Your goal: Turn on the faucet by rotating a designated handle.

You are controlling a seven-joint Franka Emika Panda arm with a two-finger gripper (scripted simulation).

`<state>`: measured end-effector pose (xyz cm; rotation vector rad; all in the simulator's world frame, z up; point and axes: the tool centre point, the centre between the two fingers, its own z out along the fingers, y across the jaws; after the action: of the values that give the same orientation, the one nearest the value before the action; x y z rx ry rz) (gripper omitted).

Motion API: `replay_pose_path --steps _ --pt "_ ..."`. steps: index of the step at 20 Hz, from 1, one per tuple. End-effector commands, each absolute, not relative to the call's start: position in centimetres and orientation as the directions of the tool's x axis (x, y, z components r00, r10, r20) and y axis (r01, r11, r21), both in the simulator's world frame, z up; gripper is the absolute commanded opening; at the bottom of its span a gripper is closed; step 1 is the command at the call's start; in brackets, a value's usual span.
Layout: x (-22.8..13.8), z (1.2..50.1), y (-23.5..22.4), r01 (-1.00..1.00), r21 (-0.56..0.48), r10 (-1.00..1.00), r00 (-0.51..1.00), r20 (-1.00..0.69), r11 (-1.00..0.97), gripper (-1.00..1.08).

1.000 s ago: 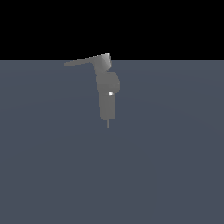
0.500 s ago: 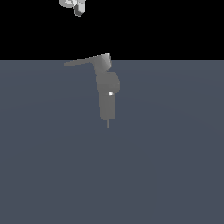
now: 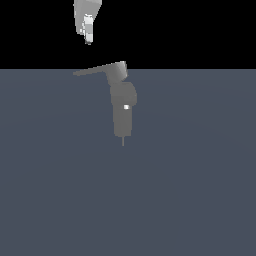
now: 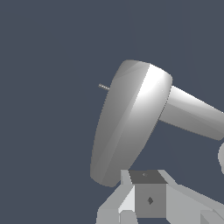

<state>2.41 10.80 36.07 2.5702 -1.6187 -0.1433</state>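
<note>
Two views: one wide and off the arm, one close on the wrist.

Exterior view set well back and raised, facing across the slate-grey worktop (image 3: 190,190) toward a black far background, faucet (image 3: 123,112) small and upright near centre, handle (image 3: 97,70) pointing to the exterior view's left, end effector (image 3: 88,33) at the top edge. Wrist view mounted just behind the end effector (image 4: 151,199), very near, looking past it onto the handle (image 4: 131,122). Shared by both: faucet, handle, end effector, worktop.
</note>
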Motion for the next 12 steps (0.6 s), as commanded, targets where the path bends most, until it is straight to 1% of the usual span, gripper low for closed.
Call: replay_pose_path --steps 1,12 --pt "3.4 34.7 11.4 -0.915 0.144 -0.925 0.378 -0.024 -0.377 -1.00" --pt "6.8 29.0 13.8 -0.970 0.180 -0.986 0.166 -0.010 -0.165 -1.00"
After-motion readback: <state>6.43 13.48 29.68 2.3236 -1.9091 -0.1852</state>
